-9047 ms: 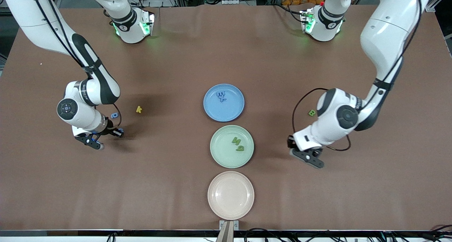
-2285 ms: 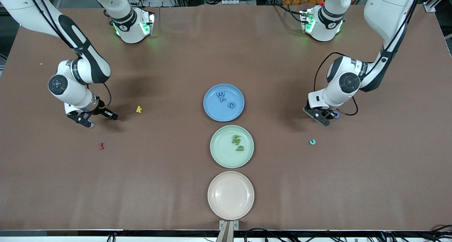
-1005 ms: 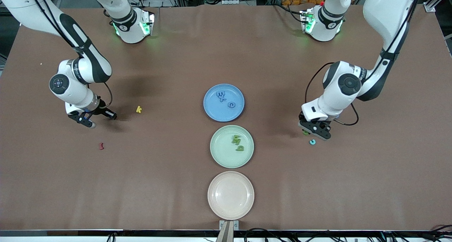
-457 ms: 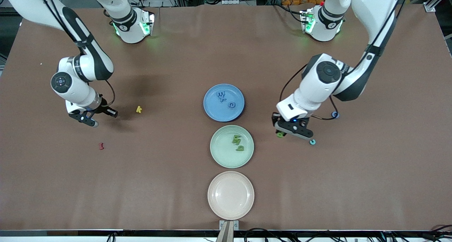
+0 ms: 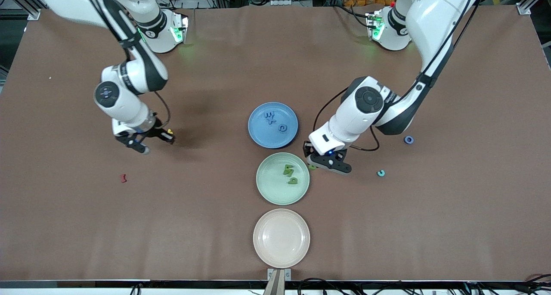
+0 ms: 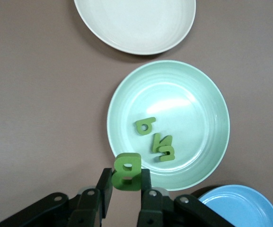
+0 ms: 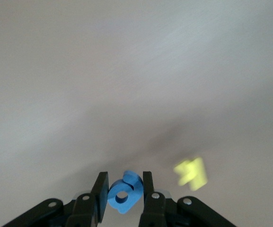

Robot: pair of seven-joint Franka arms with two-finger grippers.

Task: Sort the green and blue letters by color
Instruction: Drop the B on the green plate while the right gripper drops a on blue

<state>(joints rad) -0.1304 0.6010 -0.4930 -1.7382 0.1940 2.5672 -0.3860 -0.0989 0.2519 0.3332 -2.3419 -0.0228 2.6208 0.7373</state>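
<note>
Gripping a green letter B (image 6: pixel 126 171), left gripper (image 6: pixel 124 187) over green plate's (image 6: pixel 212 99) rim, right gripper (image 7: pixel 123 189) clamping a blue letter (image 7: pixel 125 192) above the table near yellow letter (image 7: pixel 191 173).

Both arms are clad in glossy white shells broken by black joint bands, with round grey caps at the wrists. Thin black cables are looped along each forearm. Green lights are seen glowing at both bases.
</note>
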